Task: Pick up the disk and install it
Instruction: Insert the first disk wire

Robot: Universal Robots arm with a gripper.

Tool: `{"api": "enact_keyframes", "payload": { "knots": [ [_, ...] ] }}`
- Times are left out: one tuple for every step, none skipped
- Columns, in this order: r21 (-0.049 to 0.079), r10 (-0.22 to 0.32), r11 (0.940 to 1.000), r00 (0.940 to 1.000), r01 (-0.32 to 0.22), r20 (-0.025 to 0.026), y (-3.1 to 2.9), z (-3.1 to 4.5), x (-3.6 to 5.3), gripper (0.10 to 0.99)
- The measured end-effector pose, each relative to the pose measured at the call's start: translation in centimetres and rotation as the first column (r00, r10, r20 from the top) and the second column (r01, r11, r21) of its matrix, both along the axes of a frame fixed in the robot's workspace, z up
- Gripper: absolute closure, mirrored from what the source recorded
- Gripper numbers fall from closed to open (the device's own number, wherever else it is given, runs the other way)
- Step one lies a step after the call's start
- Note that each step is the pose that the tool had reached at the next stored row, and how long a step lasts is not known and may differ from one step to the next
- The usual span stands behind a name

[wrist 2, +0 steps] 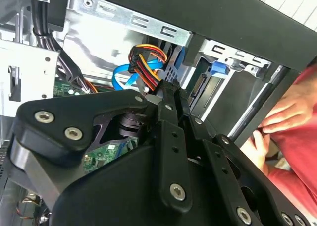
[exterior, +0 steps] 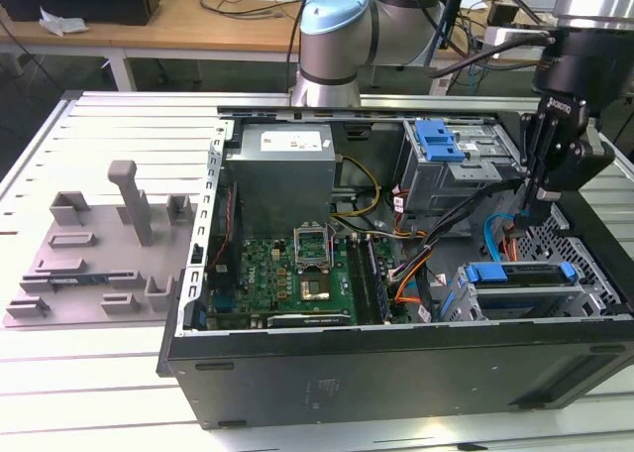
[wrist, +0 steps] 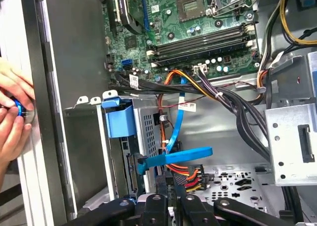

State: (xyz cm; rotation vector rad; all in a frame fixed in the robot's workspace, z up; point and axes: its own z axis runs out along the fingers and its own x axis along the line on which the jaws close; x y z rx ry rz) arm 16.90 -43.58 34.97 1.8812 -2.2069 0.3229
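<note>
While the disk [exterior: 515, 274] sits in the near-right bay of the case [exterior: 396, 373], the gripper [exterior: 522, 219] hangs at the power cable [wrist: 185, 174], fingers [wrist 2: 171, 104] pinched together on it.

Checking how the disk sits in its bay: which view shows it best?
The exterior view: the disk lies in its bay, blue bracket visible end to end. The first wrist view shows one bracket end; the second wrist view, a small blue piece of it.
</note>
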Motion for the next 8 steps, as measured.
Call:
{"api": "enact_keyframes", "payload": {
  "knots": [
    [0.007, 0.000, 1.0000, 1.0000, 0.000, 0.0000, -0.17, 0.02, 0.00, 0.922],
    [0.020, 0.000, 0.9998, 1.0000, 0.000, 0.0000, -0.53, 0.10, 0.00, 0.922],
    [0.033, 0.000, 0.9995, 1.0000, 0.000, 0.0000, -0.95, 0.21, 0.00, 0.922],
    [0.046, 0.000, 0.9989, 1.0000, 0.000, -0.0001, -1.49, 0.32, -0.01, 0.922],
    [0.057, 0.000, 0.9984, 1.0000, 0.000, 0.0000, -1.93, 0.43, -0.01, 0.922],
    [0.061, 0.000, 0.9981, 1.0000, 0.000, 0.0000, -2.12, 0.46, -0.01, 0.922],
    [0.067, 0.000, 0.9977, 1.0000, 0.000, 0.0000, -2.36, 0.51, -0.01, 0.922],
    [0.078, 0.000, 0.9970, 1.0000, 0.000, 0.0000, -2.69, 0.55, -0.01, 0.922]
  ]
}}
